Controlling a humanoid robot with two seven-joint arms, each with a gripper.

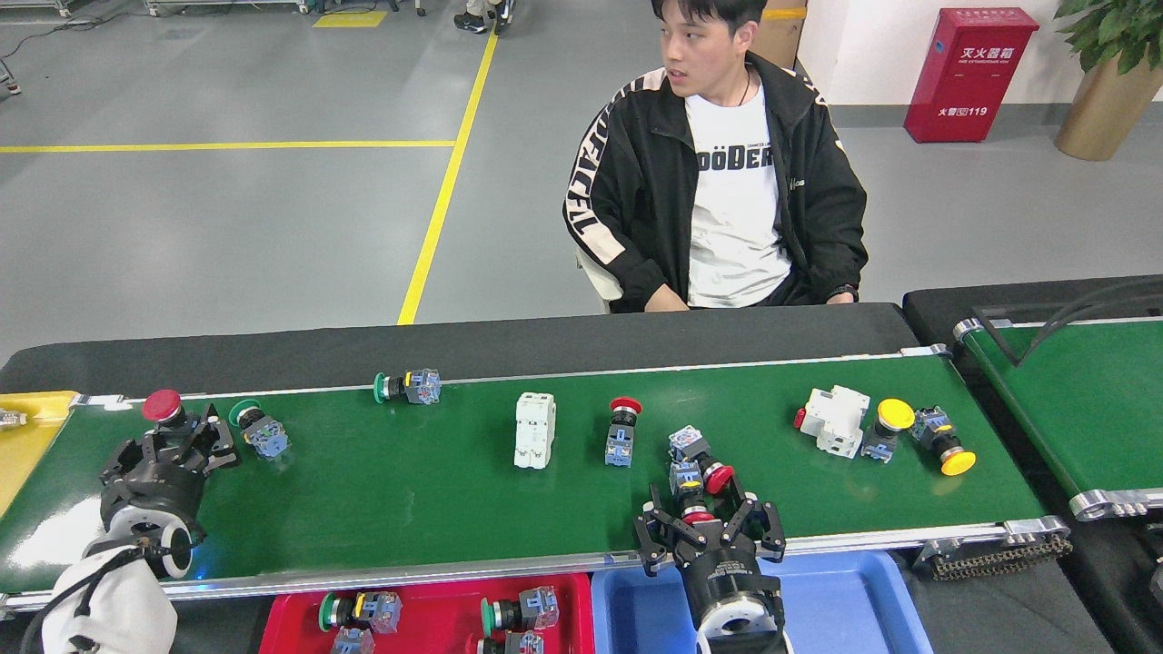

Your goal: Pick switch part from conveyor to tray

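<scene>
Red tray (300, 627) holds 4 switch parts (361, 610); blue tray (845, 595) bare; right gripper spread, left one closing.

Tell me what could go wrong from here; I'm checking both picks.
The right claw is open around one red-capped switch, but a second red-capped switch lies touching it, so closing may nudge or pinch both. The left claw reaches the red mushroom switch close to the conveyor end by the yellow tray; a slow grasp might miss it.
</scene>
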